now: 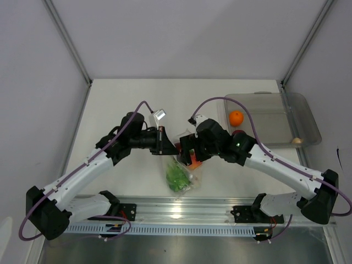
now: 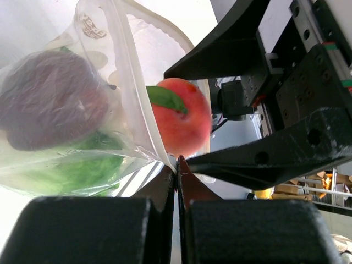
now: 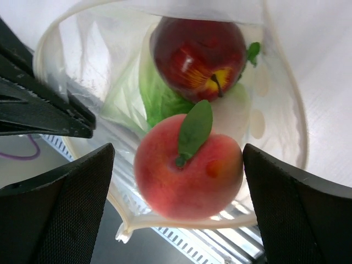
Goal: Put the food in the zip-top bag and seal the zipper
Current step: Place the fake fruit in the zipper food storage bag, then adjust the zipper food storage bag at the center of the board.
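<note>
The zip-top bag (image 1: 180, 175) hangs with its mouth held wide, and my left gripper (image 2: 177, 162) is shut on its rim. Its zipper (image 3: 181, 223) shows as a white strip curving round the mouth. A peach-coloured fruit (image 3: 190, 165) with a green leaf sits in the mouth. It lies between the fingers of my right gripper (image 3: 179, 181), which is open with a gap on each side. Deeper in the bag lie a dark red fruit (image 3: 201, 52) and green cabbage (image 3: 157, 93). In the left wrist view the peach-coloured fruit (image 2: 184, 118) shows clearly in the open mouth.
A rigid clear tray (image 1: 275, 118) stands at the back right with an orange (image 1: 236, 117) and a small beige piece (image 1: 297, 141) in it. The metal rail (image 1: 181, 212) runs along the near edge. Both arms meet over the table's middle.
</note>
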Available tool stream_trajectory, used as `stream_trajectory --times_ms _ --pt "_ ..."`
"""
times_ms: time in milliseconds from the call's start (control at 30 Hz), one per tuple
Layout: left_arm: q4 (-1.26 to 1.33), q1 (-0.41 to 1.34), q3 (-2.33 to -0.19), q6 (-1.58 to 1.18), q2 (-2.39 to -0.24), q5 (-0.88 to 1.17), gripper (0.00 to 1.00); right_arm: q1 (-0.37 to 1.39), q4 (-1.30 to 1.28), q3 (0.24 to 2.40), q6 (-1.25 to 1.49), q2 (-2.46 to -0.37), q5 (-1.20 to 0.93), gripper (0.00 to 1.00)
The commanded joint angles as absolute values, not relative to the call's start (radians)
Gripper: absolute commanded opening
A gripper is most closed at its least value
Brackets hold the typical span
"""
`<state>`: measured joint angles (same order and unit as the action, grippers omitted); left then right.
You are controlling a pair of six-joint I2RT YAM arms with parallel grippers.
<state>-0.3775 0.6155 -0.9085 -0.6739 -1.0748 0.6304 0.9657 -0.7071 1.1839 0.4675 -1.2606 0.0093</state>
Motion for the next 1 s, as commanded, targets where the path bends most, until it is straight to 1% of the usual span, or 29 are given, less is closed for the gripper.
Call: stream_trajectory --times_ms 0,233,433,567,667,733,767,800,867,900,933,967 --pt "-0.368 0.607 -0.902 -0.686 -1.042 0.626 0.01 0.971 -0.758 1.255 0.465 -1.250 0.115 0.99" --pt "-0.373 0.607 -0.902 -0.681 -1.042 0.624 0.01 0.969 -0.883 1.333 0.466 -1.216 0.251 0.99" --pt "-0.367 0.607 -0.899 -0.684 -1.039 0.627 0.01 0.936 -0.903 1.289 0.488 -1.170 0.244 0.99" --pt "-0.365 0.609 -0.896 -0.684 -1.035 0.629 0.01 0.910 -0.881 1.237 0.492 -1.173 0.223 0.92" --pt "-0.370 0.607 -0.896 -0.683 -1.029 0.629 0.01 0.893 -0.845 1.192 0.488 -1.180 0.192 0.84" --pt "-0.373 0.609 -0.896 -0.681 -1.025 0.627 0.01 0.879 -0.813 1.174 0.485 -1.193 0.175 0.73" --pt "-0.374 0.609 -0.896 -0.681 -1.023 0.627 0.01 0.874 -0.795 1.164 0.479 -1.198 0.155 0.58" --pt "-0.374 0.609 -0.894 -0.681 -1.022 0.626 0.01 0.870 -0.785 1.158 0.479 -1.203 0.146 0.52" --pt "-0.376 0.609 -0.891 -0.681 -1.016 0.624 0.01 0.862 -0.764 1.147 0.473 -1.218 0.126 0.43" --pt "-0.377 0.607 -0.888 -0.681 -1.012 0.624 0.01 0.862 -0.756 1.144 0.471 -1.223 0.101 0.34" --pt "-0.377 0.607 -0.888 -0.681 -1.012 0.624 0.00 0.861 -0.749 1.143 0.468 -1.226 0.089 0.29" --pt "-0.376 0.609 -0.887 -0.683 -1.011 0.624 0.01 0.859 -0.738 1.144 0.463 -1.227 0.077 0.14"
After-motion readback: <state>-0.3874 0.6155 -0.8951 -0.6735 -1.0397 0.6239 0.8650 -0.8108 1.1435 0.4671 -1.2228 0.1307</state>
